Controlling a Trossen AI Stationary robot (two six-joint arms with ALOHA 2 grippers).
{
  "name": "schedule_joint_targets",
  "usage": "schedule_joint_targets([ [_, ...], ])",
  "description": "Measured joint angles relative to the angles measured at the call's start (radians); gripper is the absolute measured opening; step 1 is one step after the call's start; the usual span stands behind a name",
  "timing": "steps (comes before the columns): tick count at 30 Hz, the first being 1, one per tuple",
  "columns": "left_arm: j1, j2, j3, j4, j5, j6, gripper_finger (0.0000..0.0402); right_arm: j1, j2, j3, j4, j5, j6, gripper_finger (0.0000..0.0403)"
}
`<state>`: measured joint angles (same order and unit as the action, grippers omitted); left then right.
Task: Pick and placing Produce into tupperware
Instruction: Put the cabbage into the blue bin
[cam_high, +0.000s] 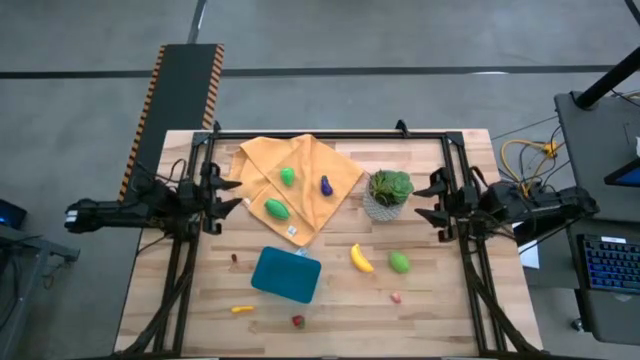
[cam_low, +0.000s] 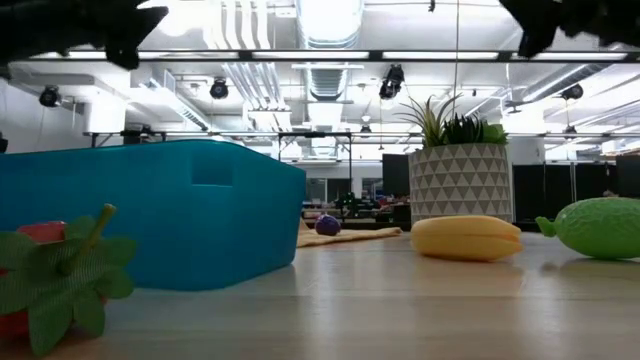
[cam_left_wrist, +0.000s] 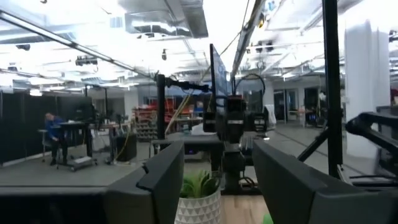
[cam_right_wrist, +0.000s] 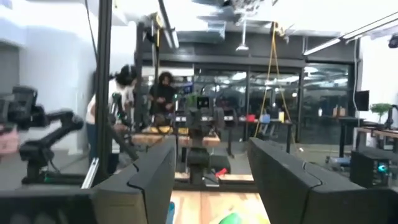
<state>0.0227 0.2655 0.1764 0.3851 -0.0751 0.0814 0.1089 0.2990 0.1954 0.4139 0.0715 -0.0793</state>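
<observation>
The teal container (cam_high: 286, 275) sits low and left of centre in the high view, on the bare wood of the table (cam_high: 440, 320), with nothing visible inside it from above; in the low view its blue wall (cam_low: 150, 215) fills the left half of the frame. Around it the produce is scattered: a yellow banana (cam_high: 361, 259) just to its right, a green rounded piece (cam_high: 399, 262) right of the banana, a small pink piece (cam_high: 396, 296) below those, a red piece (cam_high: 297, 321) under the container near the bottom edge, a small orange-yellow piece (cam_high: 241, 309) to its lower left, and a tiny dark red bit (cam_high: 235, 258) to its left. Above the container lies the orange cloth (cam_high: 300, 185), carrying two green pieces (cam_high: 288, 176) and (cam_high: 277, 210) and the purple eggplant (cam_high: 326, 185). Right of the cloth stands the potted plant (cam_high: 388, 194). In the low view the banana (cam_low: 466, 238) and the green piece (cam_low: 595, 227) lie at right, and a red piece with a green leafy top (cam_low: 60, 280) sits close in at lower left. My left gripper (cam_high: 232, 190) is moving at the left side of the table beside the cloth, fingers spread apart and holding nothing. My right gripper (cam_high: 425, 200) is moving at the right side near the plant, likewise spread apart and empty. People stand in the room behind, at left in the right wrist view.
</observation>
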Motion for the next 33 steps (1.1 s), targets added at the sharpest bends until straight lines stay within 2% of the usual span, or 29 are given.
schedule_joint_targets([
  [6, 0.0, 0.162, 0.13, 0.0, 0.083, -0.022, 0.0178, 0.0, 0.144, 0.286, -0.374, 0.007, 0.037, 0.0193],
  [10, 0.0, 0.232, 0.181, 0.0, 0.084, 0.008, 0.0178, 0.002, 0.262, 0.46, -0.606, 0.006, 0.105, 0.0194],
  [15, 0.0, 0.292, 0.198, 0.004, 0.084, 0.01, 0.0178, 0.009, 0.411, 0.635, -0.813, 0.007, 0.184, 0.0194],
  [19, 0.0, 0.314, 0.194, 0.004, 0.084, 0.008, 0.0178, 0.009, 0.525, 0.777, -0.987, 0.009, 0.261, 0.0194],
  [27, 0.0, 0.302, 0.195, 0.038, 0.084, 0.009, 0.0178, 0.015, 0.754, 1.097, -1.508, 0.045, 0.434, 0.0177],
  [30, 0.001, 0.294, 0.194, 0.037, 0.083, 0.015, 0.0178, 0.031, 0.82, 1.191, -1.64, 0.015, 0.503, 0.0172],
  [33, 0.001, 0.289, 0.192, 0.032, 0.083, 0.057, 0.0178, 0.063, 0.867, 1.252, -1.7, 0.007, 0.576, 0.0169],
])
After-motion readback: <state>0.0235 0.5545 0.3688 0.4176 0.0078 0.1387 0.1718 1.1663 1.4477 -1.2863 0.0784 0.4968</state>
